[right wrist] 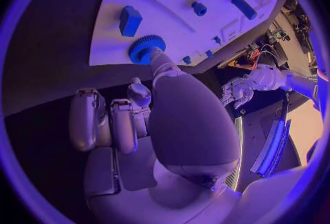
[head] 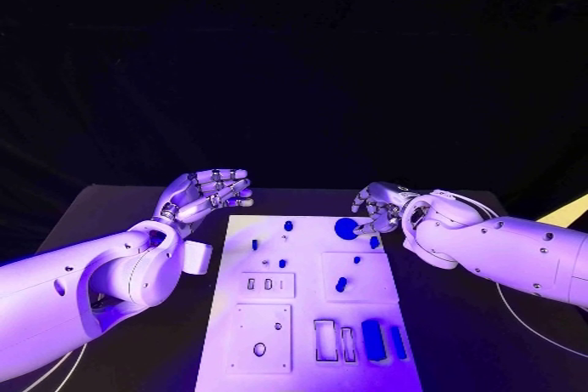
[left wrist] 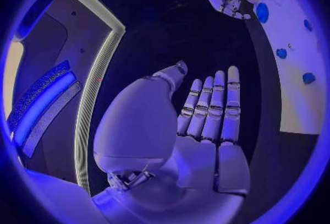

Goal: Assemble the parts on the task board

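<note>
Silver fingers [right wrist: 153, 61] of your right hand [head: 382, 207] press a blue gear [head: 348, 229] at the task board's [head: 307, 358] far edge, others curled. Your left hand [head: 206, 195] hangs empty beside the board's far-left corner, fingers apart. Black tabletop [head: 460, 341] beneath.

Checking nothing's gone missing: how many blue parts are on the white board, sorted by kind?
Toothed round disc: 1
Long blocks at the near edge of the task board: 2
Small pieces: 6, as far as the head view lets me tell
Total: 9 blue parts
</note>
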### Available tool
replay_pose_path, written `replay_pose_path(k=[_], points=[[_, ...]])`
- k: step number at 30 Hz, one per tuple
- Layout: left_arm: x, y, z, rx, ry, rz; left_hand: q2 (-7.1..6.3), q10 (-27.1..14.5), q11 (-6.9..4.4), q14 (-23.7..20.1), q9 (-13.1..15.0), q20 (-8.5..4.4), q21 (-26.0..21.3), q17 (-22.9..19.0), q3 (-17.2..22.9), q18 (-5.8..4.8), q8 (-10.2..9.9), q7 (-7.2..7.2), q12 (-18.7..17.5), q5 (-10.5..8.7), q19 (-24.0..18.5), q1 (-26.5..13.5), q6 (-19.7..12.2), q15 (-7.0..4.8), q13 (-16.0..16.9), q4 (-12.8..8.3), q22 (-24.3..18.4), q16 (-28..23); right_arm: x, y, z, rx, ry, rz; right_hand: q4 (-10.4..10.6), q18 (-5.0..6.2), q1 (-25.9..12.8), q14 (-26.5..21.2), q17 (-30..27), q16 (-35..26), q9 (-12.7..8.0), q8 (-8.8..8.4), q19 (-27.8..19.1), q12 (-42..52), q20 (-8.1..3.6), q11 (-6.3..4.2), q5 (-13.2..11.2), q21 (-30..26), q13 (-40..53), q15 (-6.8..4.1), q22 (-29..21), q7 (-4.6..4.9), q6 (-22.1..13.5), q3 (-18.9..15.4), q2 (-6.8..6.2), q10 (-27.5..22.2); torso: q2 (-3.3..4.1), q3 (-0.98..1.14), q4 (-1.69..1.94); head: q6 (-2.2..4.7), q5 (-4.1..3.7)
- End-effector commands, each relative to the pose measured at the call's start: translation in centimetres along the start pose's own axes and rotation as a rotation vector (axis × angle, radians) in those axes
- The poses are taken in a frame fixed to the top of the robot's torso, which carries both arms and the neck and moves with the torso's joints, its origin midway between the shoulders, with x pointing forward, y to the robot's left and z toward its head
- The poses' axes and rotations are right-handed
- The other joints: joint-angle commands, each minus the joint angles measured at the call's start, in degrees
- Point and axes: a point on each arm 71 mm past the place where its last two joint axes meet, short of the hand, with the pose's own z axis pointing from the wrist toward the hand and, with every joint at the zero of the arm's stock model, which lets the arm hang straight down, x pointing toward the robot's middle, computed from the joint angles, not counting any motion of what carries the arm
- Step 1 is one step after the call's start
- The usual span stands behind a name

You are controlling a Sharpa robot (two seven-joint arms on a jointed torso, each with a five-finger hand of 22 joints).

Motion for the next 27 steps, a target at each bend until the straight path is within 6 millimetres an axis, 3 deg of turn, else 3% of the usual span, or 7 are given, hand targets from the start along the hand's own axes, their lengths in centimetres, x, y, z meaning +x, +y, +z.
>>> replay_pose_path(k=[1,6,27], points=[[0.3,-0.1,0.1,0.008,0.019,-0.015,-0.01,-0.28,-0.02,-0.4,-0.06,0.11,-0.21,0.09,0.29,0.42,-0.35,3.01,-0.24,0.24,-0.39,-0.32,-0.36,-0.02,0.02,0.1,-0.1,-0.29,0.6,0.0,0.3,-0.003,0.049,0.027,0.07,-0.69,-0.34,4.76,9.31,0.51,0.12,0.38,0.43,2.78,-0.02,-0.02,0.4,0.39,3.06,-0.03,3.89,0.06,0.72,0.54,0.58,1.83,-0.01,-0.1,0.09,-0.2,0.06],[0.3,-0.1,0.1,0.009,0.02,-0.015,-0.01,-0.28,-0.02,-0.4,-0.06,0.11,-0.21,0.09,0.29,0.42,-0.35,3.01,-0.24,0.24,-0.39,-0.32,-0.36,-0.02,0.02,0.1,-0.1,-0.29,1.0,0.2,0.7,0.001,0.053,0.046,0.07,-0.98,-0.75,5.35,11.52,1.34,0.28,0.78,1.31,6.49,-0.08,-0.13,1.68,1.44,7.27,-0.11,5.15,-0.08,1.47,1.13,0.79,4.35,-0.03,-0.16,0.15,-0.35,0.08],[0.2,0.0,0.2,0.008,0.019,-0.014,-0.01,-0.28,-0.02,-0.4,-0.06,0.11,-0.21,0.09,0.29,0.42,-0.35,3.01,-0.24,0.24,-0.39,-0.32,-0.36,-0.02,0.02,0.1,-0.1,-0.29,2.6,0.5,1.2,0.003,0.095,0.04,-0.19,-1.42,-0.69,6.0,14.0,2.23,0.34,1.52,2.64,9.81,-0.37,-0.62,2.99,3.01,11.22,-0.47,7.01,-0.6,3.78,3.78,1.82,7.04,-0.07,-0.1,0.01,-0.67,0.04]])
